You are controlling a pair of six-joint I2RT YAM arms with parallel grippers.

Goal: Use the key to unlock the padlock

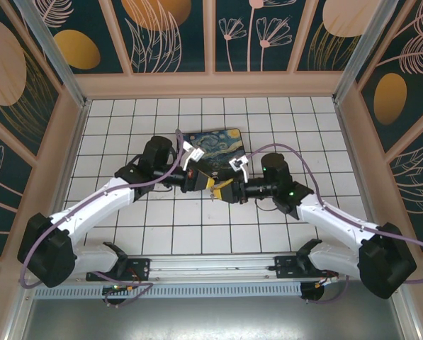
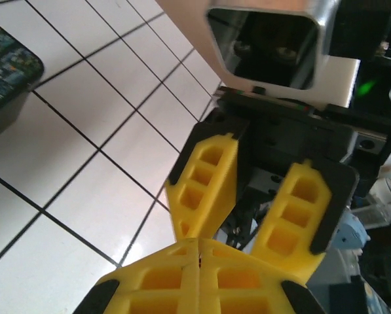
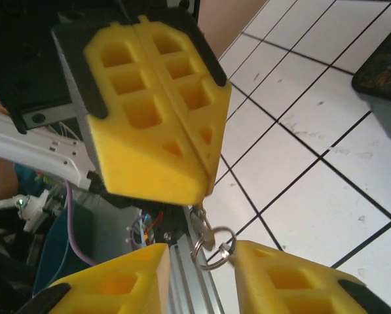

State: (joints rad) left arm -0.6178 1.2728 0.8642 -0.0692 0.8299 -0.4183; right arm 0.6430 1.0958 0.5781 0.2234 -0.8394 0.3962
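The left arm (image 1: 105,198) reaches in from 8 o'clock and the right arm (image 1: 331,219) from 4 o'clock. Both are stretched well above the white tiled table (image 1: 126,120). Their wrists point at each other, so the left gripper (image 1: 212,185) and right gripper (image 1: 228,191) meet tip to tip at the middle of the table.

The left gripper's 2 yellow fingers (image 3: 149,118) are pressed flat together, with no gap along the seam. The right gripper's 2 yellow fingers (image 2: 205,183) stand spread apart, one on each side of the left tips and not clamping them.

A small cluster of thin silvery wire rings (image 3: 203,243) hangs just below the left fingertips, in the gap between the right fingers. Whether the left tips pinch it, I cannot tell. The padlock body and the key cannot be made out (too small, and hidden by the fingers).

The dark flat box printed with a starry-night painting (image 1: 215,144) lies just beyond the grippers at 12 o'clock. Open tiles spread toward 9, 3 and 6 o'clock. The wood-framed patterned walls (image 1: 62,142) stand well apart from both wrists.
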